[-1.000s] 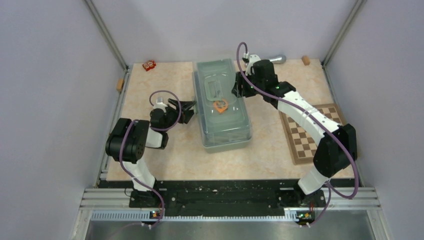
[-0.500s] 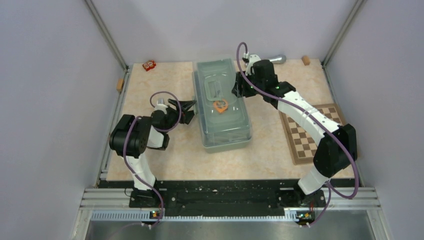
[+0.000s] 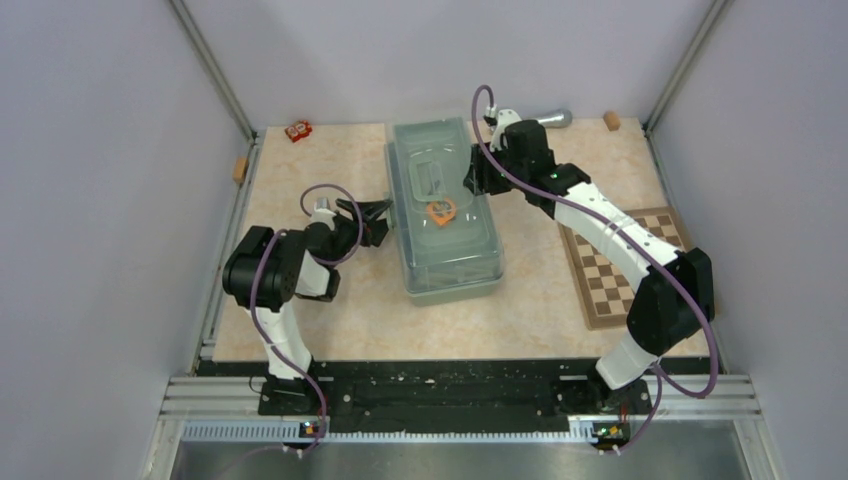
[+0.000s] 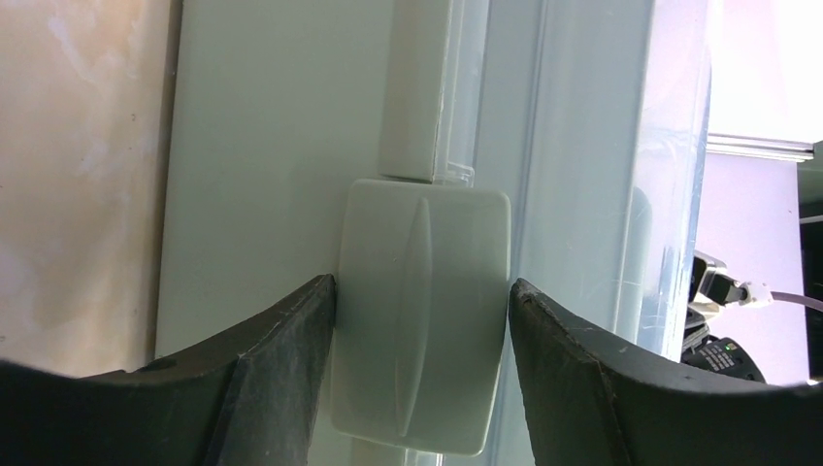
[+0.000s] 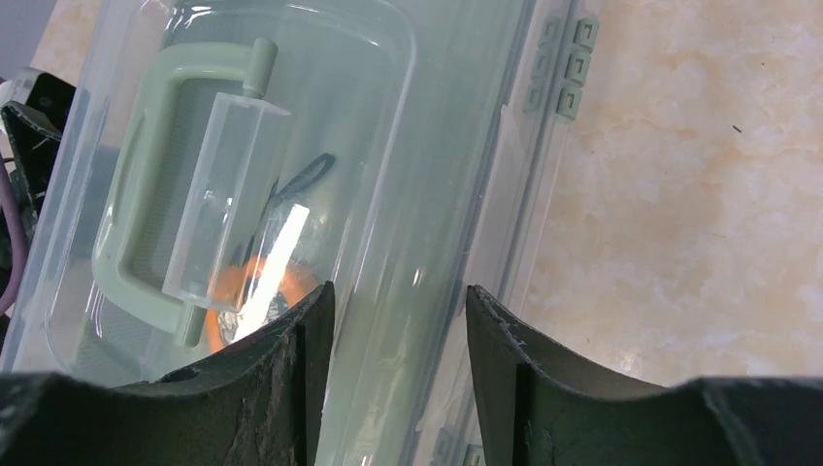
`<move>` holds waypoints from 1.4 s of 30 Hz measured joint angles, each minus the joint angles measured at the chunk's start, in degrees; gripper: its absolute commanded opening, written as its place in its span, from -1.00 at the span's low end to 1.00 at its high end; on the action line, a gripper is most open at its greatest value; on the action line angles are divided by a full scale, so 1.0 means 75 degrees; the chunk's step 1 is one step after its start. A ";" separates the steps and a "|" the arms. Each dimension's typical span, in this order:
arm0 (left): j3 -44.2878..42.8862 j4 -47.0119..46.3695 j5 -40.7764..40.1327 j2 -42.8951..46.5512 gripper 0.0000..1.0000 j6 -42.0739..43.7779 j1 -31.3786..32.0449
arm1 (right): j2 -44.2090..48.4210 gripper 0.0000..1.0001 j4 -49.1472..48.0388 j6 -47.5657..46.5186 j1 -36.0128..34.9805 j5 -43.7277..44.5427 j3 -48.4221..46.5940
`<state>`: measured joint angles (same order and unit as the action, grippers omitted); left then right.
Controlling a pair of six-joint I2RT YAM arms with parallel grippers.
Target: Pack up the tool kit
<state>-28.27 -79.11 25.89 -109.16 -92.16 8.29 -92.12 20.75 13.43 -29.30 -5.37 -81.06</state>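
Top view - the toolbox [image 3: 447, 262] sits mid-table with its lid [image 3: 440, 150] closed. Its long axis runs from the near edge to the far edge, leaning slightly left at the far end. The orange tape measure [image 3: 439, 211] shows through the translucent lid, about mid-length. The left gripper [image 3: 377, 216] is at the box's left long side, fingers spread. The right gripper [image 3: 473, 180] is over the lid's right side, beside the handle [image 3: 431, 178]. A chessboard [image 3: 625, 265] lies well to the right, and a grey cylinder [image 3: 555, 118] is at the far edge.

Left wrist - the jaws are wide and straddle the sage-green latch [image 4: 419, 320]. The fingertips [image 4: 291, 340] lie against its two edges; whether they squeeze it, I cannot tell.

Right wrist - the jaws are moderately open. The lid's sloping right flank lies between the fingers [image 5: 291, 379], contact unclear. The handle lies along the box's length, with the tape measure blurred beneath it. Bare table [image 5: 699, 194] is to the right.
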 measured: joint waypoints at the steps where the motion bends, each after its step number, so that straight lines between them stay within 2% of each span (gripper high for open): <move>1: 0.0006 -0.0026 0.0000 0.0000 0.39 -0.0038 0.0003 | 0.0000 -0.01 0.0000 0.0000 -0.0009 0.0017 0.0000; 8: 0.0169 -0.0542 -0.0090 -0.0184 0.29 -0.0294 0.0047 | 0.0006 -0.01 -0.0003 -0.0050 -0.0029 0.0073 0.0000; 15: 0.0265 -0.0542 -0.0303 -0.0093 0.23 -0.0289 0.0102 | 0.0015 -0.01 -0.0003 -0.0052 -0.0058 0.0114 0.0000; 27: 0.0356 0.2180 -0.0469 0.1725 0.22 0.1049 0.0137 | 0.0017 -0.01 -0.0015 -0.0122 -0.0073 0.0140 0.0000; 32: 0.0356 0.2439 -0.0527 0.1973 0.23 0.1253 0.0137 | 0.0017 -0.01 -0.0017 -0.0134 -0.0073 0.0140 0.0000; 42: 0.0268 0.2952 -0.0475 0.2343 0.47 0.1480 0.0187 | 0.0017 -0.01 -0.0020 -0.0146 -0.0079 0.0149 0.0000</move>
<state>-26.26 -56.97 22.33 -91.59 -81.06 9.69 -91.98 20.60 12.34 -29.89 -4.25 -81.06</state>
